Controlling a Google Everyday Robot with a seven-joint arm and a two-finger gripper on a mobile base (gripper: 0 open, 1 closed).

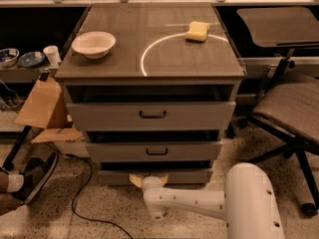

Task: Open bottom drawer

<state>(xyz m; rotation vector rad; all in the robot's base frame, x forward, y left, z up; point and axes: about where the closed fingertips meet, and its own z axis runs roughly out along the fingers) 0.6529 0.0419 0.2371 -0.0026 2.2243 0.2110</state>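
On top of the grey three-drawer cabinet (124, 63), a white round bowl (93, 44) sits at 10 o'clock and a yellow sponge (198, 31) at 1 o'clock. A grey office chair (294, 108) stands at the cabinet's 3 o'clock, and brown cardboard (42, 103) leans at 9 o'clock. The slim grey bottom drawer (189, 176) is the lowest, at 6 o'clock. The tool (148, 179) is right at the middle of its front; how wide it is, I cannot tell.

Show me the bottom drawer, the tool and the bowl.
bottom drawer (192, 176): camera view, right of front panel.
tool (148, 178): camera view, tip, at drawer front's middle.
bowl (93, 43): camera view, inner hollow.
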